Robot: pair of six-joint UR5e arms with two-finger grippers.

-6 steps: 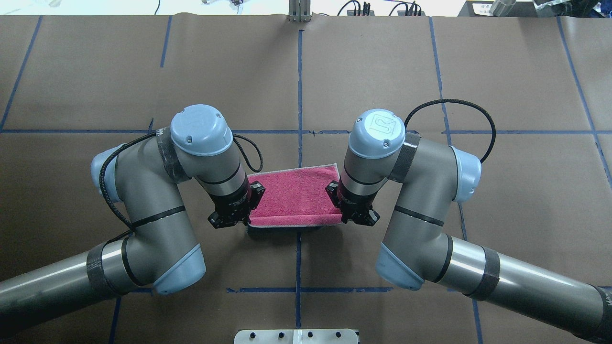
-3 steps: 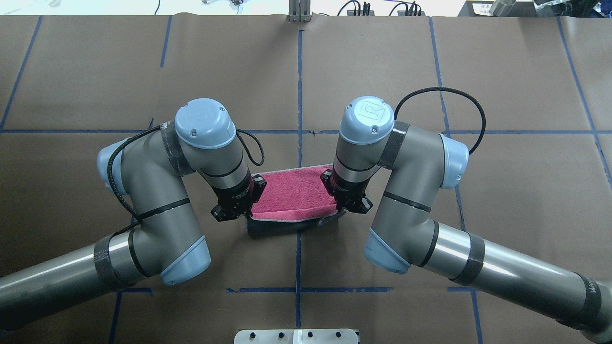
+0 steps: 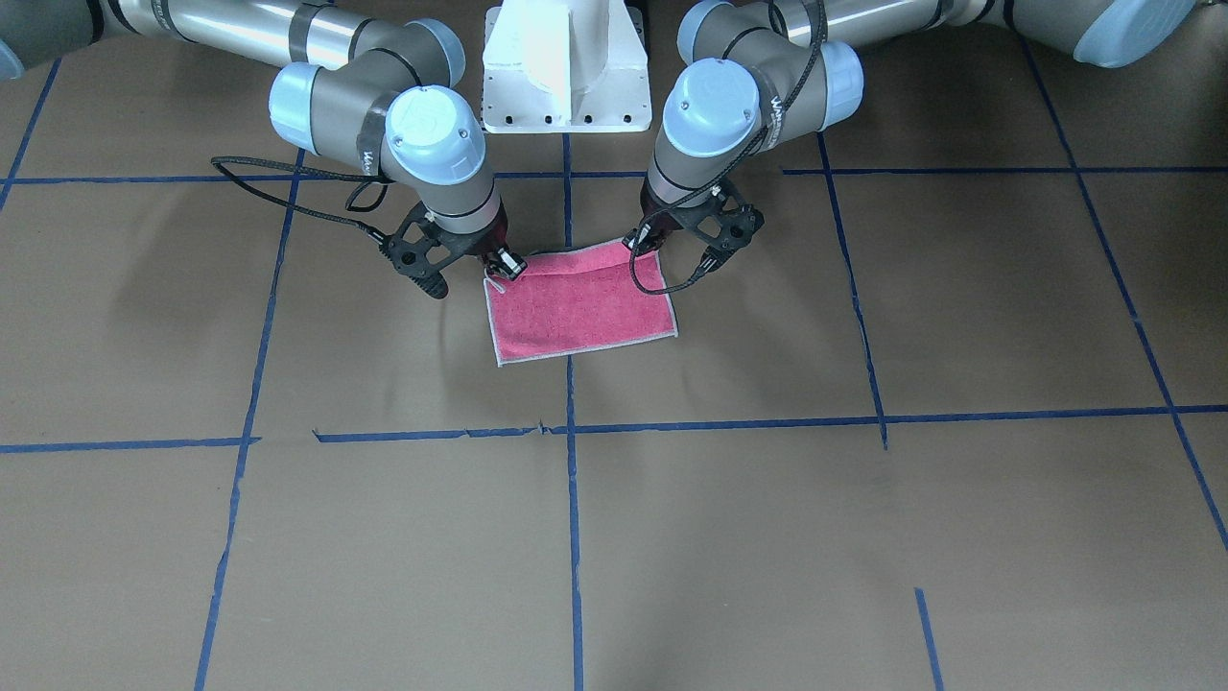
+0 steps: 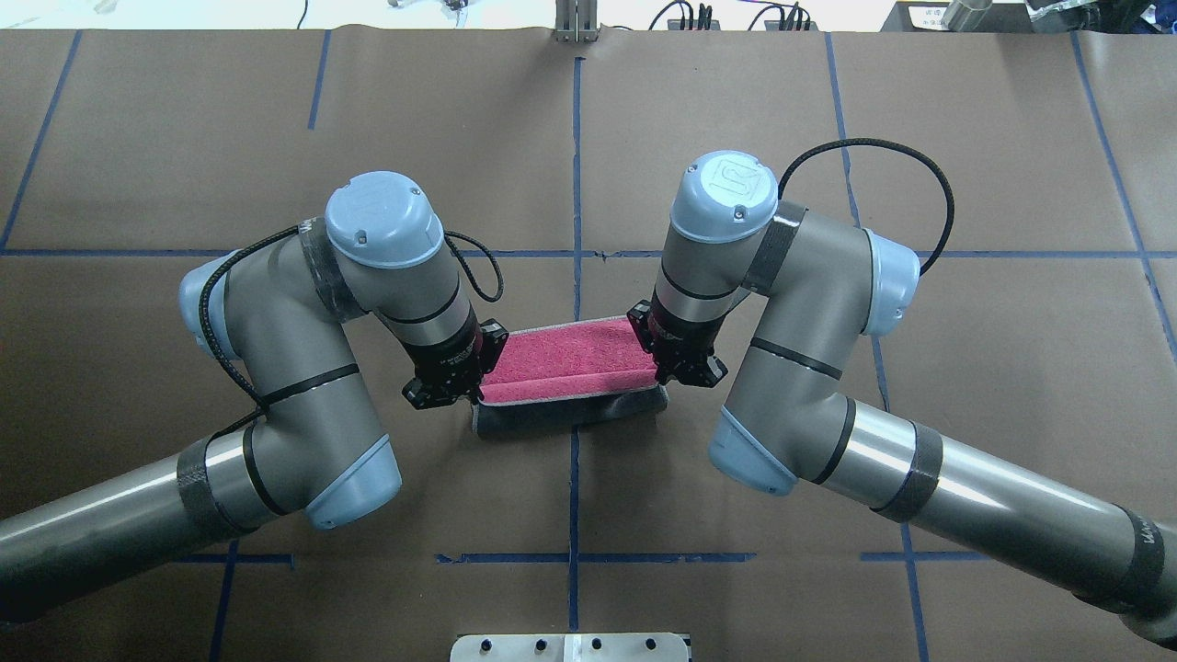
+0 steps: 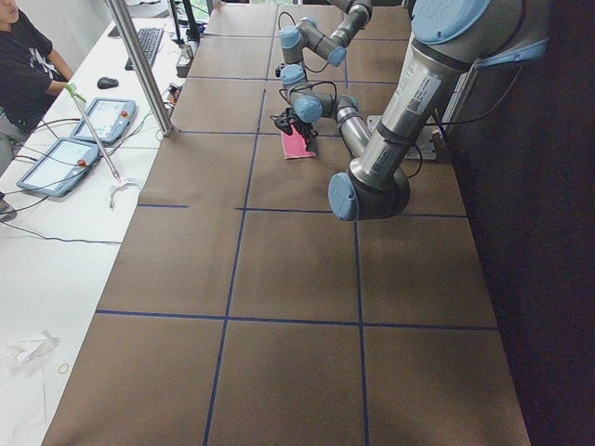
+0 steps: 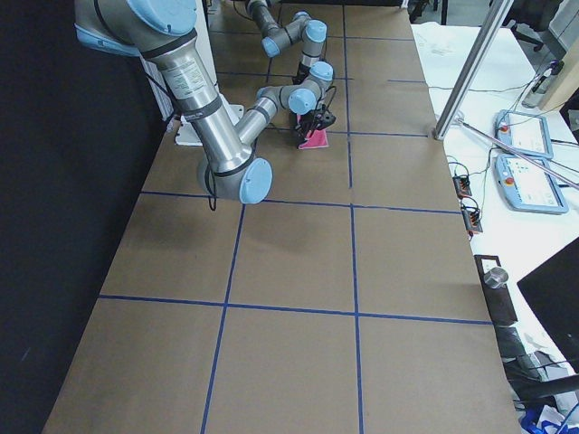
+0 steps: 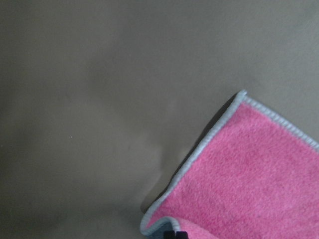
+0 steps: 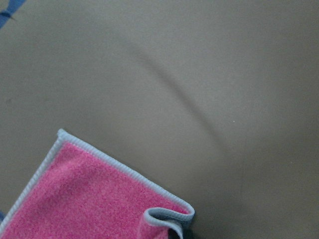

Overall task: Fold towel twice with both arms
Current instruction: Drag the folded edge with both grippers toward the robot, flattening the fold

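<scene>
Overhead exterior: left hand (image 4: 471, 395) and right hand (image 4: 664, 379) pinch towel (image 4: 570, 360) corners.

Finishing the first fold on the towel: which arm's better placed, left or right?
Neither, judging by symmetry: left gripper pinches one near corner of the towel, right gripper the other, raised edge roughly parallel to the far edge. Likely both move together.

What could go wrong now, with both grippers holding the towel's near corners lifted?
1. The left gripper and right gripper each pinch only a corner tip of the towel, which could slip out.
2. The lifted edge sits slightly tilted in the overhead view, so the fold may land crooked.
3. The flat half is unpinned and might drag on the paper.
</scene>
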